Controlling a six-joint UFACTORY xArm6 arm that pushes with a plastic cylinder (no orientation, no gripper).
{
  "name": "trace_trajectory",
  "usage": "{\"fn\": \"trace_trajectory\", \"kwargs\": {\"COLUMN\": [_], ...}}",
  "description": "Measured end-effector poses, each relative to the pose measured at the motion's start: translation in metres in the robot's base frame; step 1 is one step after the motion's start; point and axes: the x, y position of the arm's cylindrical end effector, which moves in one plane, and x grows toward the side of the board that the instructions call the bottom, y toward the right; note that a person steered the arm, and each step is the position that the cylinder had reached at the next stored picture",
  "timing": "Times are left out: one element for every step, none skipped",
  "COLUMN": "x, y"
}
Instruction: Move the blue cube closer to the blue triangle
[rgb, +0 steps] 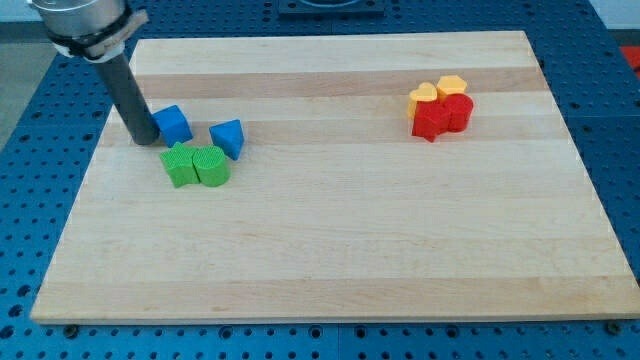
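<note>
The blue cube (174, 124) sits on the wooden board (330, 240) at the view's upper left. The blue triangle (229, 137) lies just to its right, a small gap apart. My tip (144, 139) stands right against the cube's left side, at the end of the dark rod that comes down from the view's top left corner. The rod hides a little of the cube's left edge.
Two green blocks (196, 165) lie together just below the blue cube and triangle. At the view's upper right two yellow blocks (439, 92) and two red blocks (442, 116) form a tight cluster. Blue perforated table surrounds the board.
</note>
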Motion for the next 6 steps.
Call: {"fn": "trace_trajectory", "kwargs": {"x": [-0.007, -0.03, -0.04, -0.034, -0.033, -0.062], "y": [0.005, -0.001, 0.01, 0.043, 0.048, 0.039]}}
